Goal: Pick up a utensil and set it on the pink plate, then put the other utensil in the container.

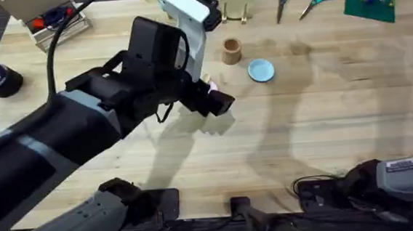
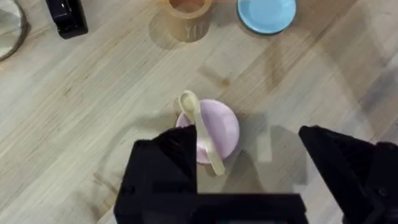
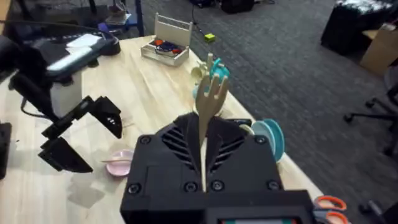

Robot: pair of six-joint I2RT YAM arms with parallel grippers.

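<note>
Pale wooden table (image 1: 323, 122); spoon (image 2: 200, 129) on pink plate (image 2: 225, 124); carpeted room.

In the overhead view, the left arm's black gripper (image 1: 216, 100) is covering most of the small round pale pink plate (image 1: 210, 88). The pale wooden fork's (image 3: 208, 118) handle is disappearing between the right gripper's black fingers (image 3: 186, 146). The tan wooden cylindrical cup (image 2: 186, 15) is being cropped by the upper edge.
</note>
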